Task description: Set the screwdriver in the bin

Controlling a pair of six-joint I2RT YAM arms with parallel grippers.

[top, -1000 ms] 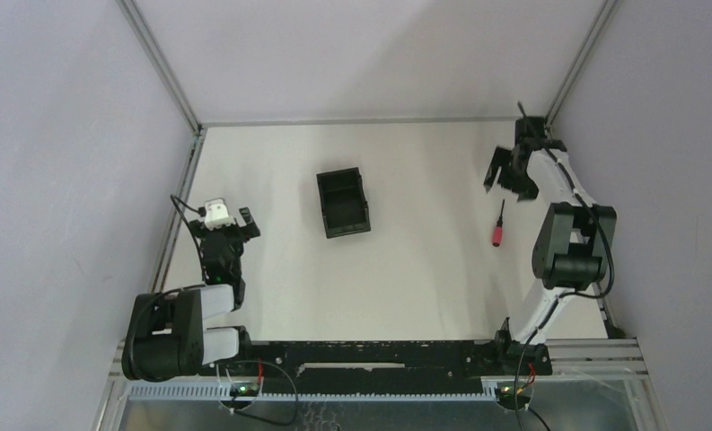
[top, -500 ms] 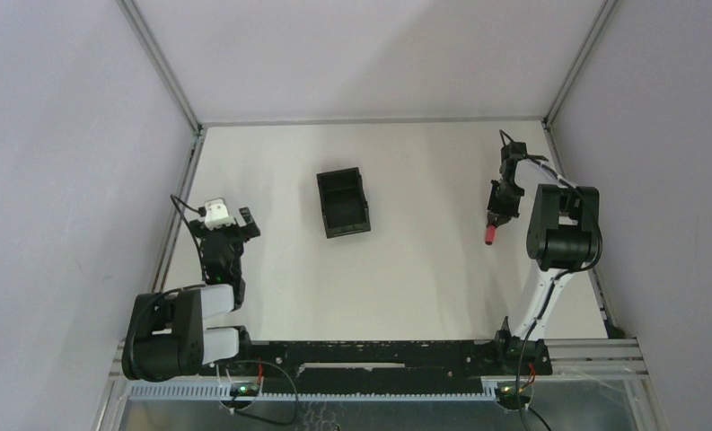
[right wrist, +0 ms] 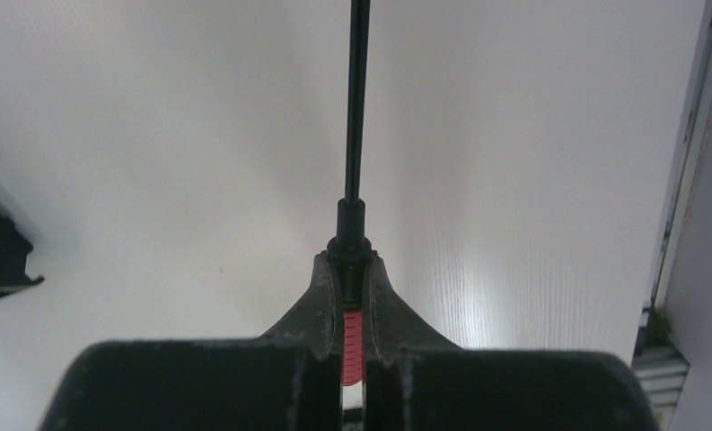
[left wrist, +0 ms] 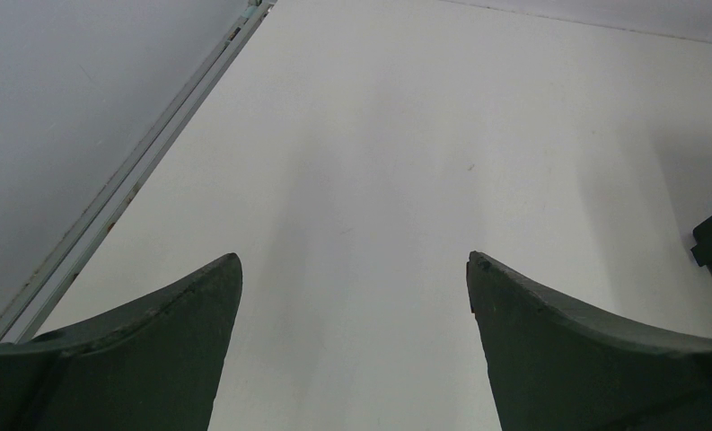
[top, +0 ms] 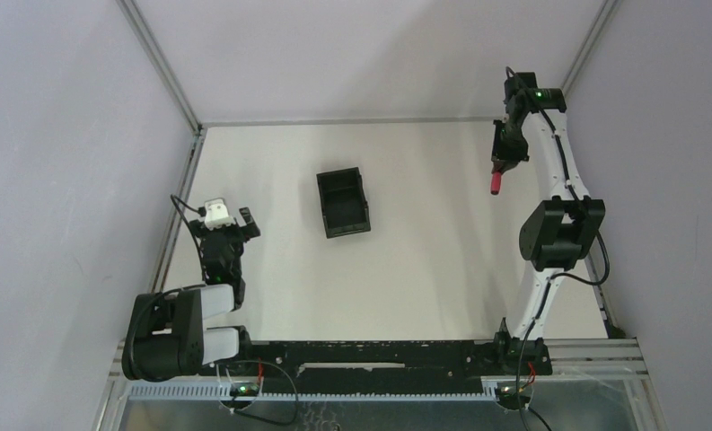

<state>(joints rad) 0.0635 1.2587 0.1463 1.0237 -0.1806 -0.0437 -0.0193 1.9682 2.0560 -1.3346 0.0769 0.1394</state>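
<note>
Hanging over worktop's far right corner, screwdriver (top: pixel 495 185) clamped by handle in right gripper (right wrist: pixel 354 269) (shaft kept clear for drop); bin (top: pixel 343 203) mid-worktop, well apart; left gripper (left wrist: pixel 354 260) spread, empty.

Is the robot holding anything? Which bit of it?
Yes. The right pincer grips the screwdriver by its red handle. The left pincer is open and empty.

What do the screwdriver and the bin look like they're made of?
The screwdriver: red handle, probably plastic, only a sliver showing in the right gripper; the shaft is thin, dark and straight, likely metal with a dull finish. The bin: black, matte, thin upright walls, looks like moulded plastic, though it is too small in view to be sure.
</note>
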